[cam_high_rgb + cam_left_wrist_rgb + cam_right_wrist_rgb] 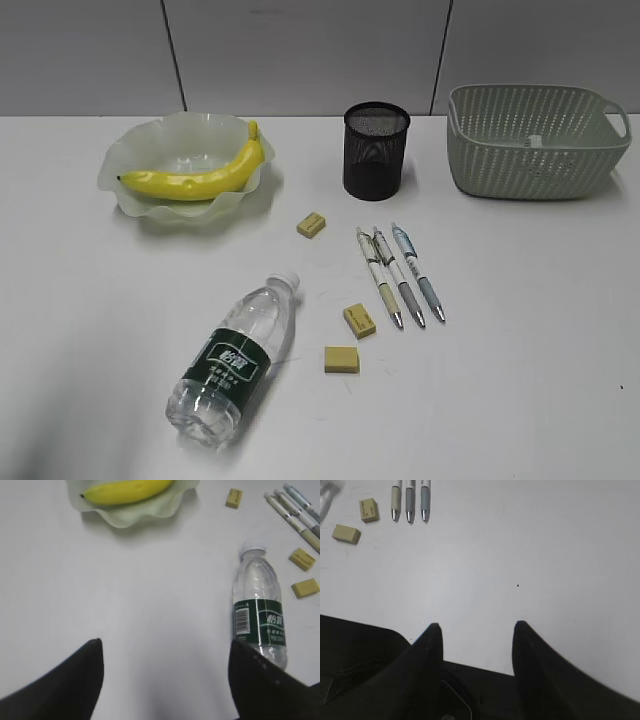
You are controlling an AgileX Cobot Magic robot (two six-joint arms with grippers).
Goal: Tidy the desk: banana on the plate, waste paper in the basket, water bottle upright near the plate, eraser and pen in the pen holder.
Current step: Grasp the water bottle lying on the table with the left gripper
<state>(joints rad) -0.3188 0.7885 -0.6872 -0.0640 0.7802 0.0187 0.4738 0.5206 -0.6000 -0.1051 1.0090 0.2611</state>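
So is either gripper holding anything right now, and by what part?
Nothing is held. The left gripper and the right gripper are both open over bare desk; the water bottle lies untouched.

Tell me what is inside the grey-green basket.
Through the basket's open top, only a small white scrap shows near the back wall. The front wall covers most of the floor, so anything lying low there stays hidden.

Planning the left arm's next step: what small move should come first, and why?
Probably lower the open left hand onto the water bottle: it lies on its side right beside that hand, while the banana already sits in the plate.
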